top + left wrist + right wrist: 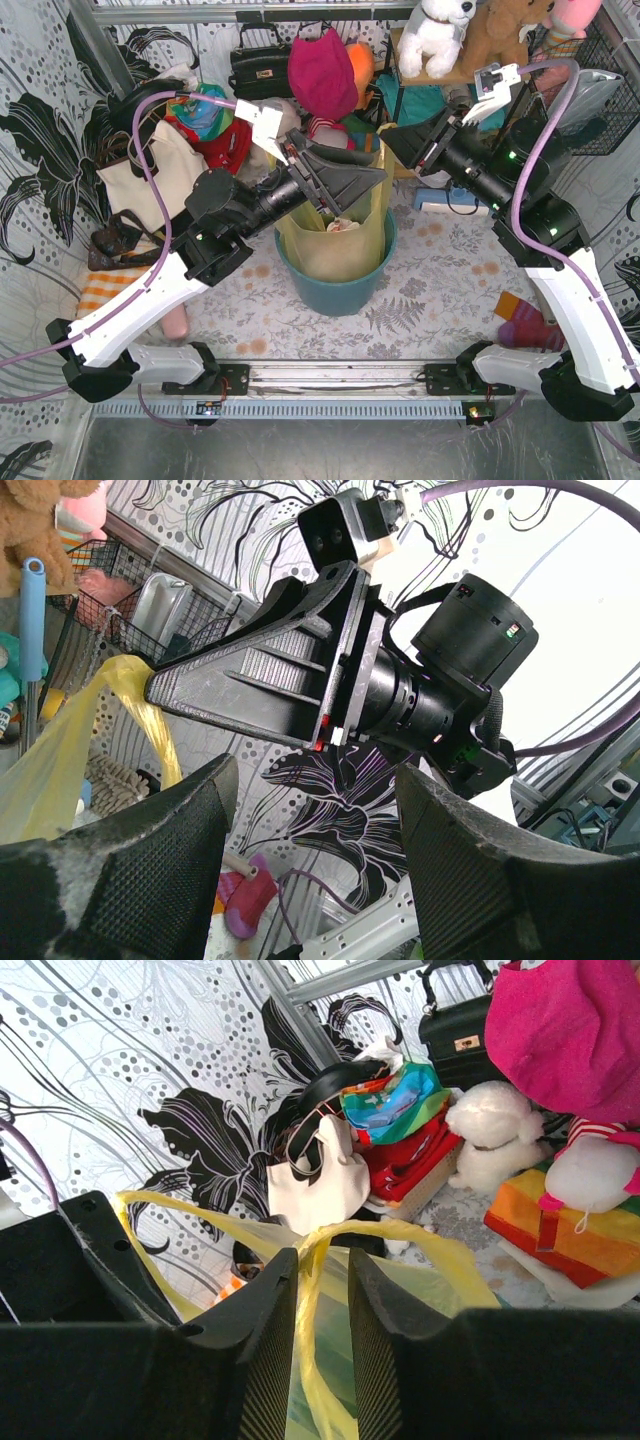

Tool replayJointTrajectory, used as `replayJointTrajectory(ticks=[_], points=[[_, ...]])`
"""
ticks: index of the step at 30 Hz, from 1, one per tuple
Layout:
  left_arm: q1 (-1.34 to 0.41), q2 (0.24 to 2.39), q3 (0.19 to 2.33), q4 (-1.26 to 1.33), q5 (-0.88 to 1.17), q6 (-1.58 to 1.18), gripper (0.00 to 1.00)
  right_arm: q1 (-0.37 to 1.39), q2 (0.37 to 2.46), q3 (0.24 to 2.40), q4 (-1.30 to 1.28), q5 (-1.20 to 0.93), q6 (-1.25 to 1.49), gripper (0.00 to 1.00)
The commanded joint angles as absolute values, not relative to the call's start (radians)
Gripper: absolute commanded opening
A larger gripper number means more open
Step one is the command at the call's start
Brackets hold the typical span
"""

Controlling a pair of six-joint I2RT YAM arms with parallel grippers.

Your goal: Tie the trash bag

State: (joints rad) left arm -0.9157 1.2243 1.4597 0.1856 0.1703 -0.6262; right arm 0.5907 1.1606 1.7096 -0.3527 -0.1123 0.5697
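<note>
The yellow trash bag (330, 240) stands in the round teal bin (335, 292) at the middle of the table, with crumpled paper showing at its mouth. My left gripper (365, 190) hovers over the bag's mouth. In the left wrist view it (315, 790) is open wide and empty, with one yellow bag end (130, 690) off to its left. My right gripper (388, 138) is at the bag's far right top. In the right wrist view it (322, 1265) stands narrowly open, with a twisted yellow strand (310, 1310) between the jaws, against the left finger.
A cream tote (150, 175), a black handbag (260, 65), a pink hat (322, 70) and plush toys (435, 30) crowd the back. A wire basket (600, 95) is at the far right. Coloured socks (525, 325) lie near the right arm.
</note>
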Motion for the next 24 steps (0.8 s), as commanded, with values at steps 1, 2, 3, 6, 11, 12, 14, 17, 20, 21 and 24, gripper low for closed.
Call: replayJointTrajectory(ticks=[1,2,3,6,11,12,14,17,20,21,24], points=[[-0.922,1.228,1.456,0.221,0.149,-0.603,0.72,0.593,1.161,1.713,-0.286,-0.151,0.602,0.27],[-0.922,1.229,1.456,0.221,0.149,-0.601,0.72,0.592,1.161,1.711,-0.282,-0.157,0.606,0.27],[-0.922,1.23,1.456,0.221,0.148,-0.601,0.72,0.592,1.163,1.711,-0.28,-0.16,0.609,0.25],[-0.922,1.234,1.457,0.222,0.151,-0.604,0.72,0.592,1.162,1.708,-0.27,-0.163,0.615,0.16],[-0.922,1.234,1.453,0.225,0.143,-0.591,0.72,0.592,1.157,1.712,-0.265,-0.158,0.614,0.0],[-0.922,1.236,1.455,0.219,0.137,-0.583,0.72,0.593,1.157,1.719,-0.267,-0.158,0.61,0.0],[-0.922,1.242,1.47,0.196,0.133,-0.547,0.74,0.593,1.16,1.736,-0.277,-0.158,0.602,0.0],[-0.921,1.244,1.483,0.183,0.133,-0.449,0.75,0.593,1.161,1.759,-0.29,-0.16,0.588,0.0],[-0.922,1.243,1.473,0.201,0.151,-0.339,0.77,0.592,1.16,1.769,-0.297,-0.171,0.577,0.0],[-0.922,1.241,1.464,0.209,0.163,-0.297,0.77,0.592,1.16,1.774,-0.304,-0.174,0.576,0.0],[-0.922,1.225,1.42,0.247,0.175,-0.195,0.77,0.592,1.164,1.799,-0.334,-0.188,0.564,0.0]])
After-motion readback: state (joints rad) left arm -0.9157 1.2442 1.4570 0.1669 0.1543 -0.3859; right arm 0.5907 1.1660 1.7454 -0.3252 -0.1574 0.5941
